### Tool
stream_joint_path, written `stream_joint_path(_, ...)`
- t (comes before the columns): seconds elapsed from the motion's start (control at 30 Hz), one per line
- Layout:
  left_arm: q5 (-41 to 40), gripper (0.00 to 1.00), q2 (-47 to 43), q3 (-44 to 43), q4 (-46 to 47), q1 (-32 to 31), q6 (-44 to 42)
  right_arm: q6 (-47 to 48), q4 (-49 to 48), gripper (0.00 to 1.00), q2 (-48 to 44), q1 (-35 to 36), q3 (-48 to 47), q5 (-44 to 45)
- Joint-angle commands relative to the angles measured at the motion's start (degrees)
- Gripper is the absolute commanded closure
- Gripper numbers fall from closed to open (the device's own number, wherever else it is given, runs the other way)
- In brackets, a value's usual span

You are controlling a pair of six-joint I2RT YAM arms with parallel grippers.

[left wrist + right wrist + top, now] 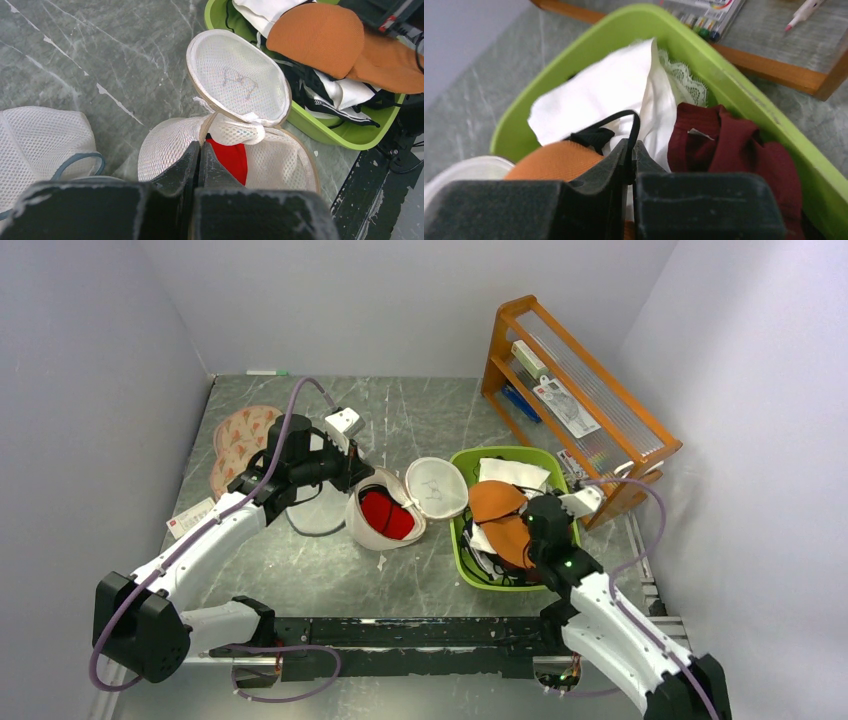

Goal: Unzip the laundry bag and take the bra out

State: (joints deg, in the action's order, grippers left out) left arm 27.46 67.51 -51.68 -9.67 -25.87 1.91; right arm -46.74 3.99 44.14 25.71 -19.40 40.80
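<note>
The round cream mesh laundry bag [368,530] lies open like a clamshell at mid-table, its lid [235,80] tipped up with a faint dark mark on it. The bright red bra [385,515] shows inside the lower half and in the left wrist view [232,157]. My left gripper [358,478] is shut on the bag's back left rim. My right gripper [535,515] is over the green bin [465,570], shut [631,147] on a thin black strap [634,122] of an orange cupped garment [497,502].
The green bin's wall [744,100] also holds a white cloth [599,95] and a dark maroon cloth [734,145]. A white mesh bag [40,145] lies left of the laundry bag. A pink patterned bag [240,435] is at far left. A wooden rack [590,390] stands at back right.
</note>
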Motion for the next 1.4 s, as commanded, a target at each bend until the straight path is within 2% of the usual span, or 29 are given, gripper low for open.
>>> stream_joint_path(0.0,-0.16,0.93,-0.81,-1.05,0.72,-0.45,-0.68,-4.54,3.02,0.88,-8.04,-0.31,1.67,6.38)
stream_joint_path(0.13,-0.17,0.93,-0.71,-1.05,0.68,-0.45,-0.64,-2.06,10.18,0.62,-13.39,-0.31,-2.45,4.65)
stream_joint_path(0.2,-0.05,0.93,-0.71,-1.05,0.76,-0.45,-0.59,1.06,11.97,0.53,-15.79,-0.31,-5.95,0.64)
stream_joint_path(0.33,0.06,0.93,-0.87,-1.05,0.88,-0.45,-0.48,10.47,9.27,0.37,-19.6,-0.3,-11.81,-11.23)
stream_joint_path(0.43,0.02,0.93,-0.97,-0.97,0.88,-0.48,-0.51,14.56,7.62,0.27,-19.62,-0.3,-15.1,-15.4)
stream_joint_path(0.57,-0.6,0.93,-1.22,-0.97,0.77,-0.57,-0.64,18.61,7.46,0.19,-16.64,-0.32,-19.27,-19.41)
stream_joint_path(0.67,-0.86,0.93,-1.49,-0.82,0.94,-0.67,-0.63,21.77,5.98,0.07,-12.7,-0.31,-20.6,-25.31)
stream_joint_path(0.77,-0.77,0.93,-1.41,-0.83,0.88,-0.76,-0.66,23.65,6.52,0.05,-5.86,-0.31,-22.39,-31.16)
stream_joint_path(0.87,-1.6,0.93,-1.33,-0.81,0.58,-1.26,-0.9,25.92,6.99,0.03,1.08,-0.32,-22.76,-32.86)
stream_joint_path(1.0,-2.01,0.93,-1.04,-0.96,0.12,-1.62,-1.18,24.47,5.52,0.02,9.8,-0.36,-19.37,-30.49)
stream_joint_path(1.1,-2.98,0.93,-1.35,-0.98,-0.15,-2.04,-1.45,19.37,3.92,0.02,14.07,-0.53,-13.77,-24.83)
stream_joint_path(1.27,-3.53,0.93,-1.67,-0.88,-0.02,-2.78,-1.65,13.55,2.29,0.03,14.18,-2.64,-6.39,-20.14)
stream_joint_path(1.37,-3.78,0.93,-1.88,-0.88,0.0,-2.87,-1.56,13.44,3.93,0.03,11.2,-3.09,-7.08,-18.54)
